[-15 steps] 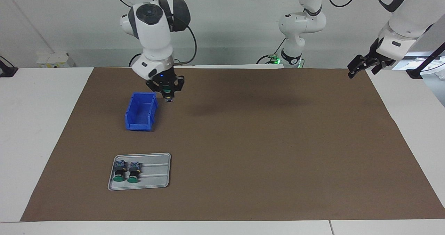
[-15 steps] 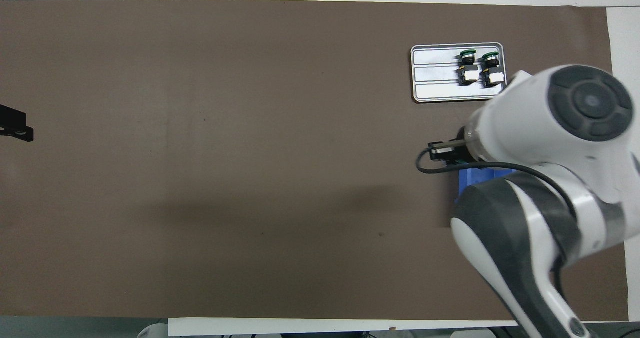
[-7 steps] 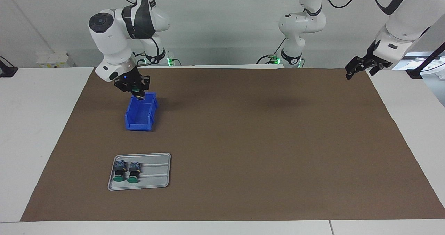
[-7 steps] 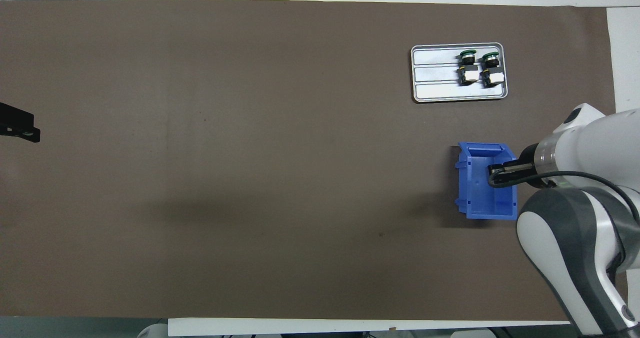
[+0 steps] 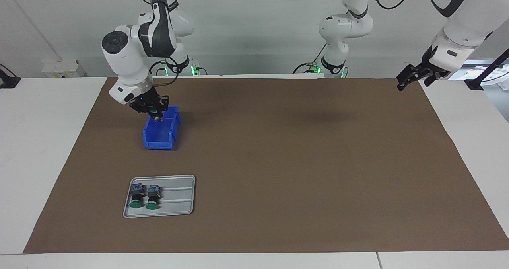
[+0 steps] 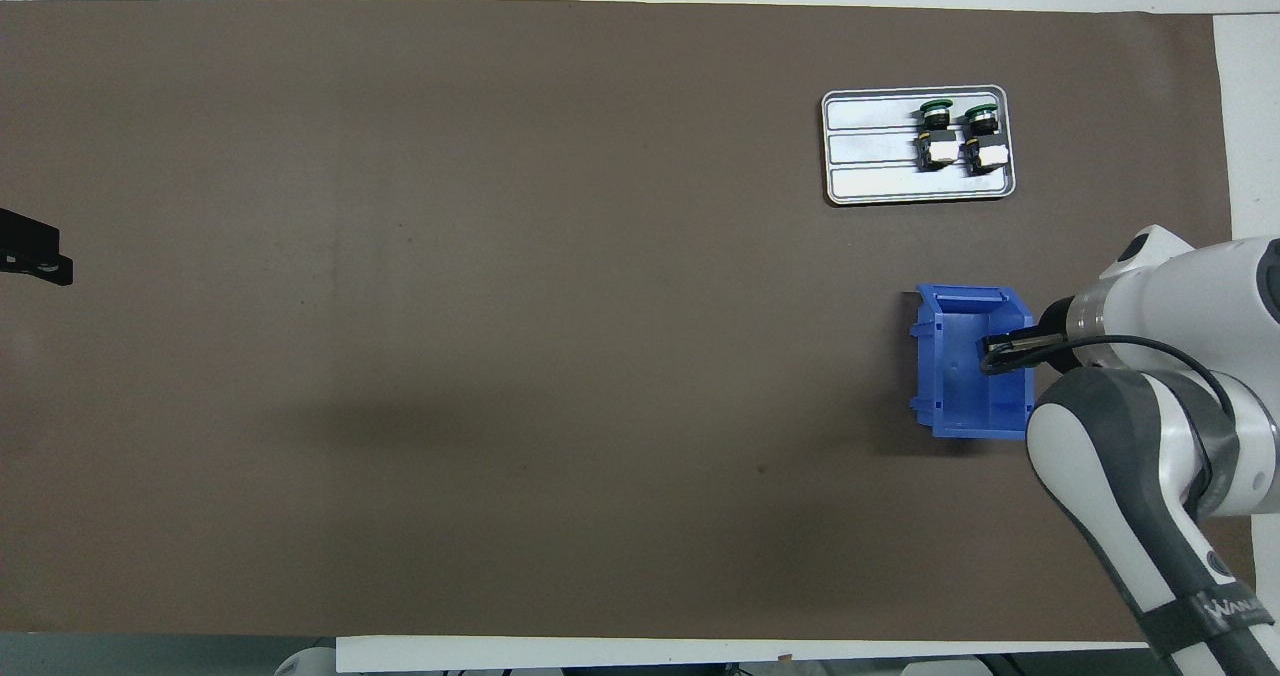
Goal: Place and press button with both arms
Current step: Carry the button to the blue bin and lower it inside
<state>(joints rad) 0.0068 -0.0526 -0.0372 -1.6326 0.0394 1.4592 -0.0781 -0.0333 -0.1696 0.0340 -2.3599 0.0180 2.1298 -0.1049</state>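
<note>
R pincer (image 5: 158,117) clamped on a green button (image 5: 153,110), hanging over the blue bin (image 5: 160,135), tips at its rim. L pincer (image 5: 411,77) spread wide, waiting above tabletop edge at its own end. 2 more buttons (image 5: 142,197) on grey tray (image 5: 179,199).

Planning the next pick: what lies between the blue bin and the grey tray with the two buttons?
Nothing: in both views only bare brown mat separates the blue bin from the grey tray holding two green buttons.
</note>
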